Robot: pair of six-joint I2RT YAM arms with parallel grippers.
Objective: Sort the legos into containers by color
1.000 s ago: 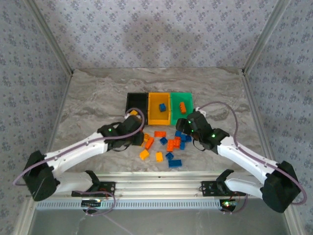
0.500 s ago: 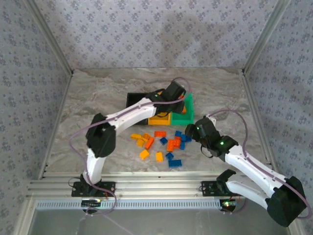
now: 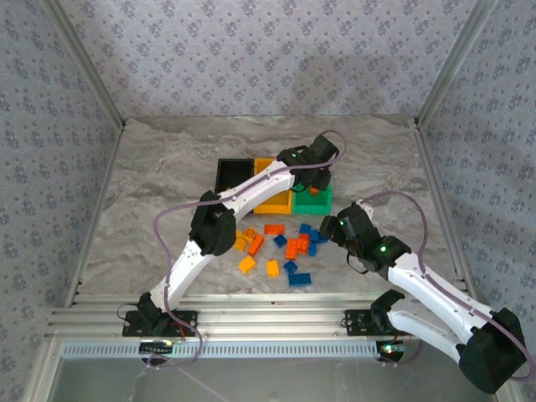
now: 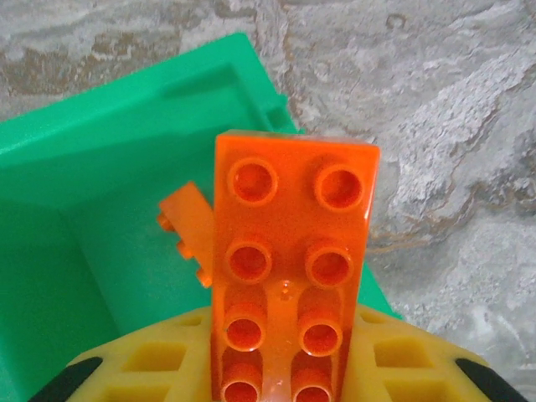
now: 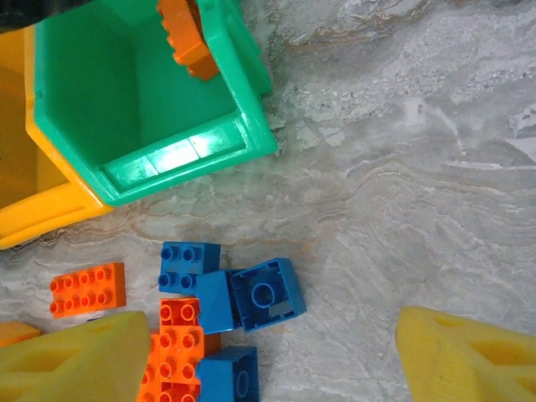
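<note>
left claw (image 4: pixel 289 364) clamps orange-red studded plastic brick (image 4: pixel 293 218) above green rectangular plastic bin (image 4: pixel 126 109) — centre inside rim, then release | right claw (image 5: pixel 272 356) spread open, empty

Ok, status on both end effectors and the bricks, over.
Left end effector shut on orange brick, above green bin edge. Right end effector open above loose bricks. Another orange piece already inside.

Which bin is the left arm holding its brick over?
The green bin, at the row's right end, beside the yellow bin. The held orange brick hangs above its corner; a second orange brick is inside.
</note>
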